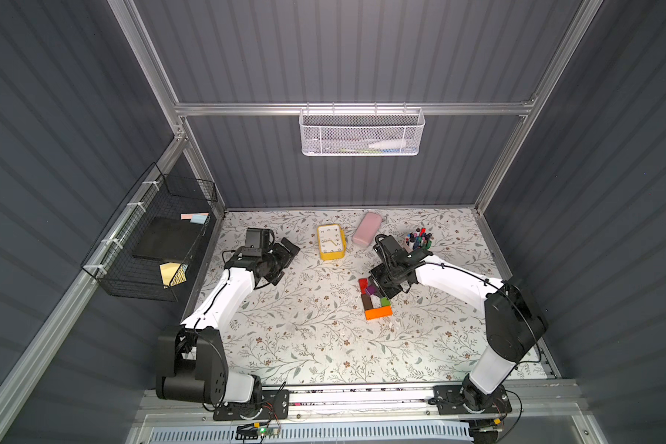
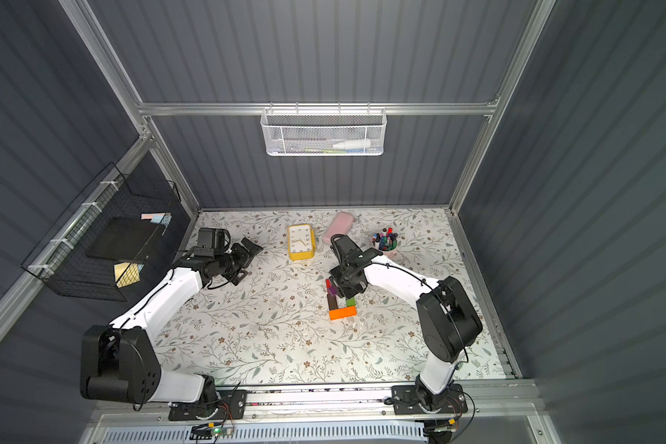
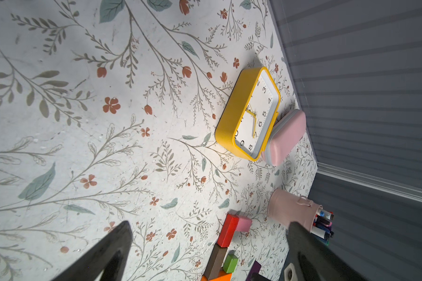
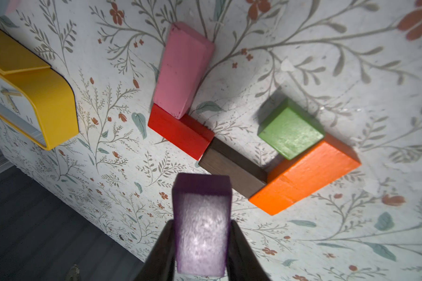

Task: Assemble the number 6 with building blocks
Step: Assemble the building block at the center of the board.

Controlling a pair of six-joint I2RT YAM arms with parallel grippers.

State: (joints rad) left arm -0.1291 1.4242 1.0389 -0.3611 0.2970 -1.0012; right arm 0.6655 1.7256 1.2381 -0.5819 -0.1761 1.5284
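Five blocks are down on the counter (image 1: 304,346), Control, and the sixth is in hand.

Describe the number 6 (image 1: 368,301) so far, Operator.

Pink block (image 4: 183,70) forms the top bar and touches the red block (image 4: 180,132). Red runs end to end into the dark brown block (image 4: 232,167), which meets the orange block (image 4: 307,175) at the base. Green cube (image 4: 290,129) sits against the orange, on the right side. Middle bar absent.

And the fingers?

My right fingers (image 4: 160,253) are clamped on the purple block (image 4: 202,226), one against each long face. I judge it clear of the counter, hanging just beside the brown block. My left fingers (image 3: 107,255) stand spread wide, holding nothing, well apart from the number 6.

Step in hand?

Placing the middle bar, by my reckoning the last piece. The next move calls for laying the purple block parallel to the pink, lowering it into the gap between the red-brown joint and the green cube, then letting go without nudging either neighbour.
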